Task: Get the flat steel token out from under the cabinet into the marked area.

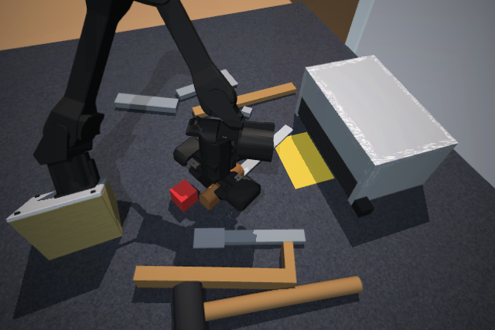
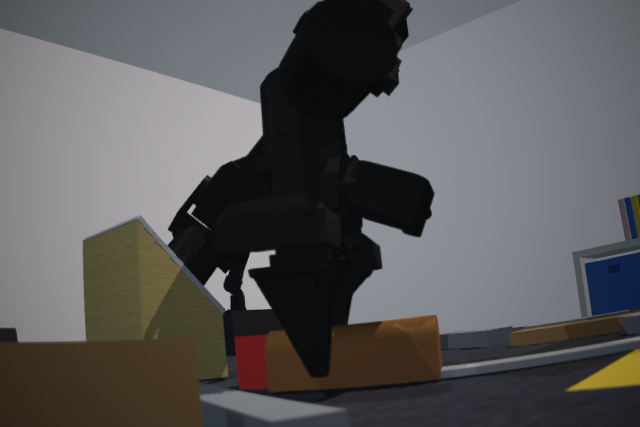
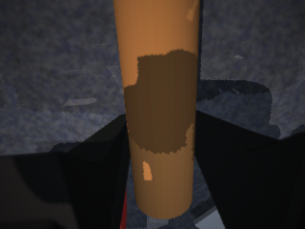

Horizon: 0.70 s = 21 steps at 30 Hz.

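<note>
My gripper (image 1: 219, 188) (image 2: 330, 360) (image 3: 157, 120) is shut on the orange round handle (image 1: 209, 197) (image 2: 392, 350) (image 3: 162, 38) of a tool, low at the table. The tool's thin pale strip (image 1: 283, 133) (image 2: 516, 361) runs from the handle towards the cabinet; the arm hides its middle in the top view. Its far end lies by the back-left corner of the yellow marked area (image 1: 295, 162) (image 2: 615, 370), outside the cabinet (image 1: 404, 110). The dark vent slots (image 1: 326, 144) face that area. I cannot make out the steel token in any view.
A red cube (image 1: 183, 195) (image 2: 251, 362) is close beside the handle. A grey flat tool (image 1: 279, 235), an orange L-shaped stick (image 1: 207, 274) and a black-headed mallet (image 1: 279, 298) lie at the front. Grey bars (image 1: 145, 103) and an orange bar (image 1: 267, 94) lie behind. A black block (image 1: 363, 206) is at the cabinet's front corner.
</note>
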Tool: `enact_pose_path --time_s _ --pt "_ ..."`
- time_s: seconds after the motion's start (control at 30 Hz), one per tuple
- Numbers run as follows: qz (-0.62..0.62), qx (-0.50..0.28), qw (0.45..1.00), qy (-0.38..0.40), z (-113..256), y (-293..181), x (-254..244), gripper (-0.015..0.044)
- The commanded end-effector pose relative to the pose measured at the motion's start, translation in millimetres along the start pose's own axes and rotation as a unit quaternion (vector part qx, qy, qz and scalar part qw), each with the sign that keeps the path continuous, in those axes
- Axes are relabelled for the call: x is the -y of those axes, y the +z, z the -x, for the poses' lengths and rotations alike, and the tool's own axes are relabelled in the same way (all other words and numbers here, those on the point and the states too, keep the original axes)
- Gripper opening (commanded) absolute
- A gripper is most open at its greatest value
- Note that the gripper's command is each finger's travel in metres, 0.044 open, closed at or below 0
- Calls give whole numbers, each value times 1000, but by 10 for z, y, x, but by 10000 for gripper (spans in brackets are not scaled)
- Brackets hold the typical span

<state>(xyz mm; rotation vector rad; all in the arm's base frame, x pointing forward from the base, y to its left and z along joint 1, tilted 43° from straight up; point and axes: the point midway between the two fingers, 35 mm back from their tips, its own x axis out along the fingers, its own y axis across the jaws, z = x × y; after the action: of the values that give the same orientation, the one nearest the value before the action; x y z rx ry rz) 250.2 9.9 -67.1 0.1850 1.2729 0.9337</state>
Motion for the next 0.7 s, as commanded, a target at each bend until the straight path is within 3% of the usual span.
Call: enact_pose_path --time_s 0.0,0.67 --pt "4 0 1000 -3 15 64 -36 0" --pt "5 1 1000 -2 13 263 -224 0"
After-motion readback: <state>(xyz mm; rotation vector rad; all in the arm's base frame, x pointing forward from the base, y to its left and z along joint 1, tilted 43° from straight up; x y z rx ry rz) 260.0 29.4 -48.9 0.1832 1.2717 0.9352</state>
